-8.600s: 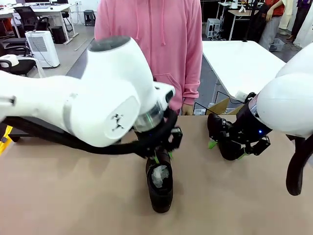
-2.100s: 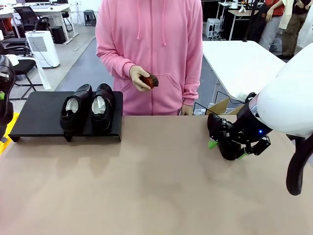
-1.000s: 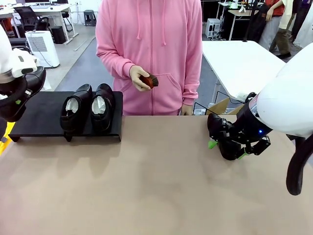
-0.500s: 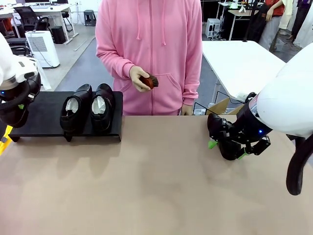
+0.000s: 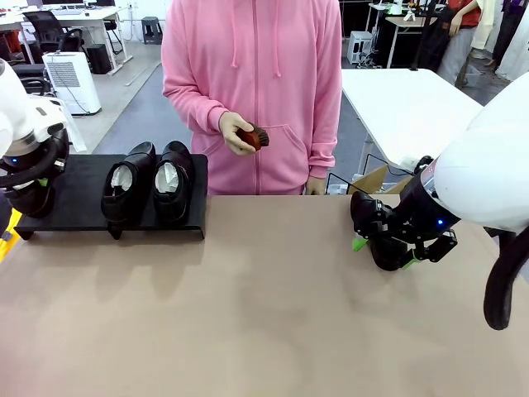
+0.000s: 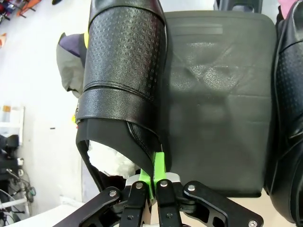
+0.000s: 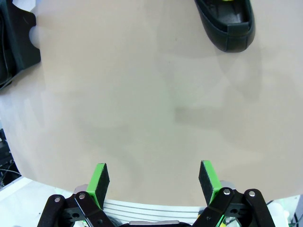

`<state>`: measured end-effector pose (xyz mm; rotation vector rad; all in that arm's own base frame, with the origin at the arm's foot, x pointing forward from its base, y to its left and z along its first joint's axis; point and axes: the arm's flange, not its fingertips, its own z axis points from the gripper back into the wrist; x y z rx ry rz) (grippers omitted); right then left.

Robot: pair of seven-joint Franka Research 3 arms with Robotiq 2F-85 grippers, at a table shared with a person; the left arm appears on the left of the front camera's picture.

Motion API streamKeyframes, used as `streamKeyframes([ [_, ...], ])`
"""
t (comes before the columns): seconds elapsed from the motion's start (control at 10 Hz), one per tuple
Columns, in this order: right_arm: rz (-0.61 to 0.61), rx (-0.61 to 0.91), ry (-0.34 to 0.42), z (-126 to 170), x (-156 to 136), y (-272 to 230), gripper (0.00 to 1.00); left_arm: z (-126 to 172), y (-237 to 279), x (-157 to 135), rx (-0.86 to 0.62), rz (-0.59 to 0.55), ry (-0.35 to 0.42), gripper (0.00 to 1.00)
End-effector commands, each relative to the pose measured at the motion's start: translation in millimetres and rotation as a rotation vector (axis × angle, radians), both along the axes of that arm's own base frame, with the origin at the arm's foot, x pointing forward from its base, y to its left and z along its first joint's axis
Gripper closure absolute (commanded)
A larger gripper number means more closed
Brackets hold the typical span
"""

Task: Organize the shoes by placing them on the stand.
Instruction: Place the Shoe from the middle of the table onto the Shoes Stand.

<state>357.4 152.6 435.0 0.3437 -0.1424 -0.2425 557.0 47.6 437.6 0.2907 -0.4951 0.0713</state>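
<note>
Two glossy black shoes point(image 5: 128, 188) point(image 5: 173, 180) stand side by side on the right half of the low black stand point(image 5: 78, 203) at the far left. My left gripper point(image 5: 40, 180) is shut on the side rim of a third shoe point(image 5: 30, 198), which hangs at the stand's left end. In the left wrist view the gripper point(image 6: 155, 177) pinches that shoe point(image 6: 125, 71) above the stand point(image 6: 218, 94). My right gripper point(image 5: 383, 253) hovers open over the table at the right. Between its pads point(image 7: 100, 182) there is nothing, and another shoe point(image 7: 227, 23) lies on the table beyond it.
A person in a pink hoodie stands at the far side and holds a small brown brush point(image 5: 254, 136) in one hand. The tan table point(image 5: 248, 314) spreads between the stand and my right gripper. A white table point(image 5: 405, 103) stands behind on the right.
My left arm has moved left with the shoe, closer to the stand's left end. The right arm and the person have not moved.
</note>
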Motion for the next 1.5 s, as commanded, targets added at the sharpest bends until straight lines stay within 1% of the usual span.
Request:
streamKeyframes([
  [0.0, 0.005, 0.014, 0.002, 0.3, 2.4, 0.6, 0.0, -2.0, -1.5, 8.7, -0.004, 0.039, -0.045, 1.0],
  [0.4, 0.005, 0.014, 0.002, 0.3, 2.4, 0.6, 0.0, -7.4, -4.7, 13.5, -0.015, 0.065, -0.043, 1.0],
  [0.5, 0.005, 0.014, 0.002, 0.3, 2.4, 0.6, 0.0, -9.7, -5.7, 13.1, -0.025, 0.078, -0.038, 0.98],
  [0.6, 0.005, 0.014, 0.002, 0.3, 2.4, 0.6, 0.0, -10.9, -6.4, 11.8, -0.037, 0.084, -0.023, 0.79],
  [0.7, 0.005, 0.014, 0.002, 0.3, 2.4, 0.6, 0.0, -9.4, -6.9, 10.8, -0.037, 0.084, -0.03, 0.59],
  [1.1, 0.005, 0.014, 0.002, 0.3, 2.4, 0.6, 0.0, 3.1, -7.7, 1.2, -0.05, 0.091, -0.079, 0.59],
  [1.3, 0.005, 0.014, 0.002, 0.3, 2.4, 0.6, 0.0, 23.1, -17.5, -12.3, -0.082, 0.081, -0.133, 0.59],
  [1.4, 0.005, 0.014, 0.002, 0.3, 2.4, 0.6, 0.0, 35.5, -23.7, -23.2, -0.073, 0.082, -0.16, 0.59],
])
